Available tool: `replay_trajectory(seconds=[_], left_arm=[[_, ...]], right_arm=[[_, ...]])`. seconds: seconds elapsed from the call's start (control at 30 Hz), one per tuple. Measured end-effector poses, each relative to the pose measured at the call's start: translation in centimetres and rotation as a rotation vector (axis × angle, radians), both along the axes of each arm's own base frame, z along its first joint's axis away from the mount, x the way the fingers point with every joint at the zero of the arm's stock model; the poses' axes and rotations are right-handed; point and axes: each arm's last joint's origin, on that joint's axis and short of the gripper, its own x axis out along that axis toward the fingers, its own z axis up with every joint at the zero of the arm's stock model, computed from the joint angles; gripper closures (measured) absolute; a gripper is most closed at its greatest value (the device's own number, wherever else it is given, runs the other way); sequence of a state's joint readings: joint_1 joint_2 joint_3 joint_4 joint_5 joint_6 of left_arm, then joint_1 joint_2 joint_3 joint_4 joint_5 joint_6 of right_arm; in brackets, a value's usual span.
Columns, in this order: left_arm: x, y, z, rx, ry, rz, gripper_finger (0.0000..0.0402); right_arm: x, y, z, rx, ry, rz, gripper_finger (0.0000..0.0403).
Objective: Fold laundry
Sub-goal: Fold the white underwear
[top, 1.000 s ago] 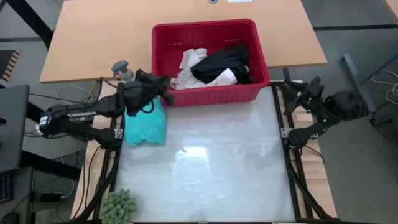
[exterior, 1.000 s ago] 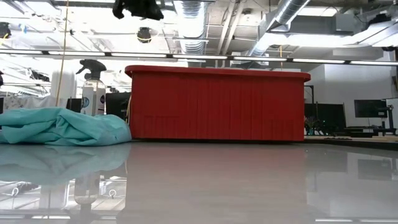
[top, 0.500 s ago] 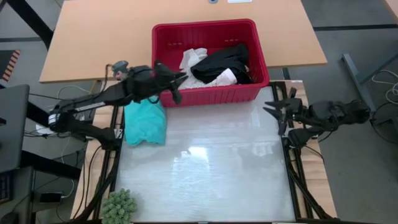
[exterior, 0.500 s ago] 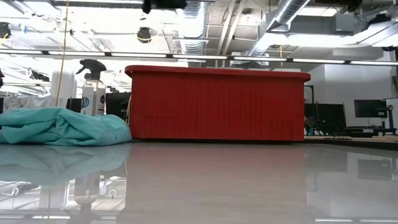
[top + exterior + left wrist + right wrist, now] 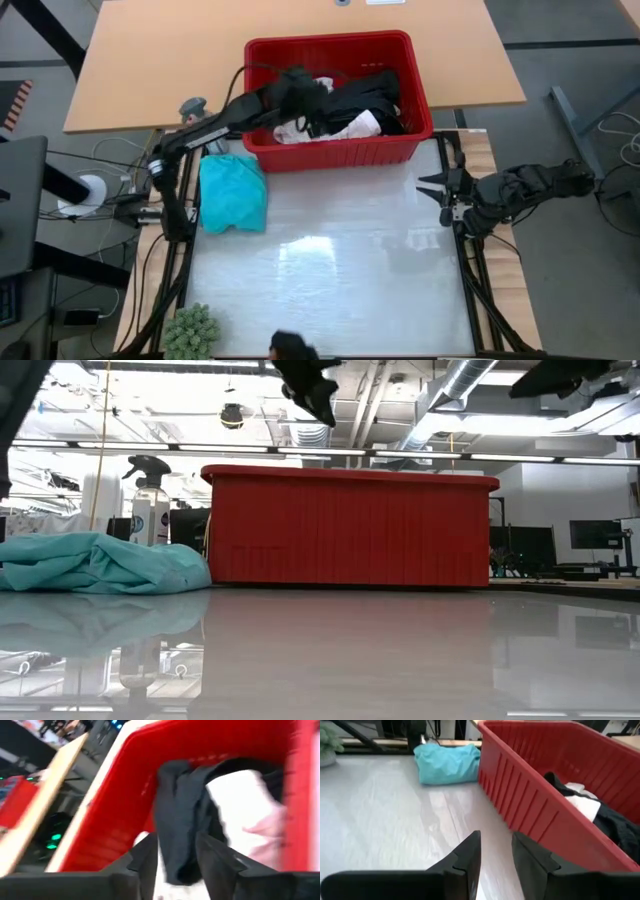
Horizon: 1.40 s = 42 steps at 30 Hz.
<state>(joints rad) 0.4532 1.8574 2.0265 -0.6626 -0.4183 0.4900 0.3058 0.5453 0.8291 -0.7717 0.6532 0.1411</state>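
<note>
Bare tabletop, left gripper over basket

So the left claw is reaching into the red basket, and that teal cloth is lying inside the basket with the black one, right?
Not quite. The teal cloth lies on the table outside the red basket, beside its left end, as the high view shows. The left claw is indeed over the basket, above the black cloth.

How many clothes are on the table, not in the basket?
1. Only the teal garment lies on the table, bunched near the left edge, just outside the red basket. The black garment and white ones are inside the basket, where more could be hidden underneath.
</note>
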Motion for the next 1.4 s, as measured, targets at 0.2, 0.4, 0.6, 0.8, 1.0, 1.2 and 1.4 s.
replay_trajectory(seconds=[0.2, 0.4, 0.6, 0.8, 1.0, 1.2, 1.4], left_arm=[[0.1, 6.4, -0.7, -0.191, -0.051, -0.063, 0.0227], [0.9, 11.3, -4.0, -0.218, -0.068, -0.162, 0.0225], [4.1, 11.3, -6.2, -0.193, -0.114, -0.328, 0.0225], [7.4, 10.4, -8.7, -0.103, -0.092, -0.424, 0.0225], [9.1, 9.7, -11.4, -0.149, -0.055, -0.534, 0.0225], [9.1, 9.6, -11.8, -0.178, -0.050, -0.585, 0.0225], [8.5, 9.8, -12.3, -0.251, -0.037, -0.686, 0.0225]], right_arm=[[-0.1, 0.0, -0.2, 0.023, 0.009, -0.013, 0.0239], [-0.1, 0.0, -0.2, 0.025, 0.006, -0.014, 0.0237], [-0.1, 0.0, -0.2, 0.025, 0.005, -0.017, 0.0236], [-0.1, 0.0, -0.2, 0.024, 0.006, -0.017, 0.0236], [-0.1, -0.1, -0.2, 0.025, 0.013, -0.019, 0.0236], [-0.2, -0.1, -0.3, 0.031, 0.021, -0.023, 0.0236], [-0.2, -0.1, -0.3, 0.031, 0.021, -0.024, 0.0236]])
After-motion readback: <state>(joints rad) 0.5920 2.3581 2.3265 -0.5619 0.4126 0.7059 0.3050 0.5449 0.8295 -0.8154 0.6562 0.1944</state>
